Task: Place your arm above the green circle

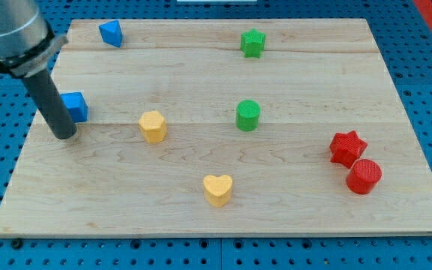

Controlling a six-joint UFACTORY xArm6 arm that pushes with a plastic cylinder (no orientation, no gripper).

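Note:
The green circle (247,115) stands near the middle of the wooden board (291,210). My tip (64,135) rests on the board at the view's left, far to the left of the green circle. The tip is just below and left of a blue cube (75,106), close to it or touching. A yellow hexagon (153,125) lies between my tip and the green circle.
A blue triangle-like block (111,33) is at the top left. A green star (253,43) is at the top middle. A yellow heart (218,189) is at the bottom middle. A red star (347,147) and a red circle (364,176) are at the right.

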